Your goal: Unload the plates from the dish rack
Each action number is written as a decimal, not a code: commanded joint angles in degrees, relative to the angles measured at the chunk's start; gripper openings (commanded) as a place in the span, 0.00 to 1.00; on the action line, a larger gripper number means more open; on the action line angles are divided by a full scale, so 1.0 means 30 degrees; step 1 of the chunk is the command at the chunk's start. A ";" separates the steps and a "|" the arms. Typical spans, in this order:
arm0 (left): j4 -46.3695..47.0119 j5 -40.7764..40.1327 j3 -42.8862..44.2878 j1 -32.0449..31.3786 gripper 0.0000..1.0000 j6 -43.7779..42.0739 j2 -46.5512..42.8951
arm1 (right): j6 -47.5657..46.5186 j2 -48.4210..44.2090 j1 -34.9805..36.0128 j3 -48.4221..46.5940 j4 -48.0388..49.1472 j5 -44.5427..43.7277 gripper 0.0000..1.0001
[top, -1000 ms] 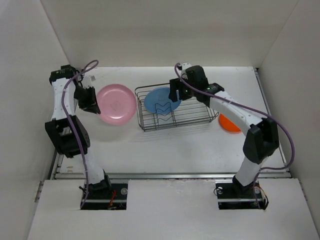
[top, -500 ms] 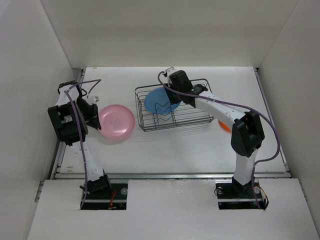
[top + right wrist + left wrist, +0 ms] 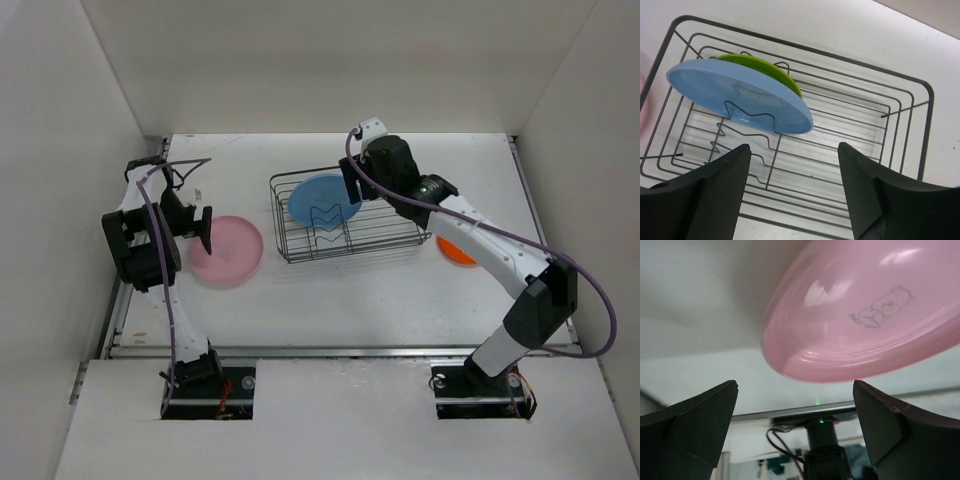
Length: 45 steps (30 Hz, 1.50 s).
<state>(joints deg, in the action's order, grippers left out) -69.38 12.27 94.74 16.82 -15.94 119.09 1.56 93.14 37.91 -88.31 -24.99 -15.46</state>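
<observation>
The pink plate (image 3: 230, 252) lies on the table left of the dish rack (image 3: 400, 232); in the left wrist view this pink plate (image 3: 865, 315) fills the upper right, just beyond the fingertips. My left gripper (image 3: 206, 230) (image 3: 795, 410) is open at its left rim, holding nothing. A blue plate (image 3: 320, 198) (image 3: 740, 100) leans in the dish rack (image 3: 900, 125) with a lime green plate (image 3: 767, 67) close behind it. My right gripper (image 3: 352, 188) (image 3: 792, 165) hovers open above the rack, beside the blue plate. An orange plate (image 3: 457, 251) lies right of the rack, partly hidden by my right arm.
White walls close in the table (image 3: 350, 300) on the left, back and right. A metal rail (image 3: 340, 350) runs along the near edge. The zigzag divider prongs (image 3: 752, 130) stand up in front of the blue plate.
My left gripper has opened and let go of the pink plate, which has shifted toward the near left. My right arm rose higher above the rack.
</observation>
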 commanded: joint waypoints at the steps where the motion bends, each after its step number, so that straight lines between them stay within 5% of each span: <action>1: 0.0885 -0.2848 0.1524 -0.2022 1.00 0.0244 -0.3743 | 0.1378 -0.1249 -0.0533 0.1016 0.0480 -0.1230 0.80; 7: 0.4370 -0.8534 0.2288 -0.8606 1.00 -0.0919 -0.6908 | 0.3049 -0.2100 -0.2554 0.2042 0.0480 -0.0649 0.84; 11: 0.4642 -0.7991 0.3719 -1.2302 1.00 -0.2386 -0.6651 | 0.4046 -0.2308 -0.3728 0.2862 0.0655 0.0201 0.85; 17: 0.3353 -0.6347 0.6211 -1.5301 1.00 -0.4615 -0.4396 | 0.4694 -0.3125 -0.5311 0.4326 0.0655 0.1141 0.85; 22: 0.3589 -0.8632 0.8260 -1.6241 1.00 -0.4151 -0.1321 | 0.4870 -0.3829 -0.5694 0.5209 0.0655 0.1141 0.85; 26: 0.3527 -0.8456 0.8821 -1.6446 0.78 -0.3914 -0.0555 | 0.4870 -0.4007 -0.5869 0.5619 0.0655 0.1317 0.85; 30: 0.3734 -0.8632 0.8821 -1.6620 0.21 -0.3388 -0.0729 | 0.4870 -0.4007 -0.5869 0.5795 0.0655 0.1520 0.85; 34: 0.4142 -0.9335 0.8821 -1.6622 0.01 -0.3386 -0.1403 | 0.5045 -0.3804 -0.5869 0.5795 0.0655 0.1698 0.85; 45: 0.5460 -1.0885 1.1924 -1.6388 0.00 -0.2276 -0.3981 | 0.4784 -0.2635 -0.5869 0.4831 0.0655 0.4122 0.85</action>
<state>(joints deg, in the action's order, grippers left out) -56.45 -17.63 124.40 -32.91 -26.39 116.01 16.27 83.50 20.64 -71.31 -25.10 -7.31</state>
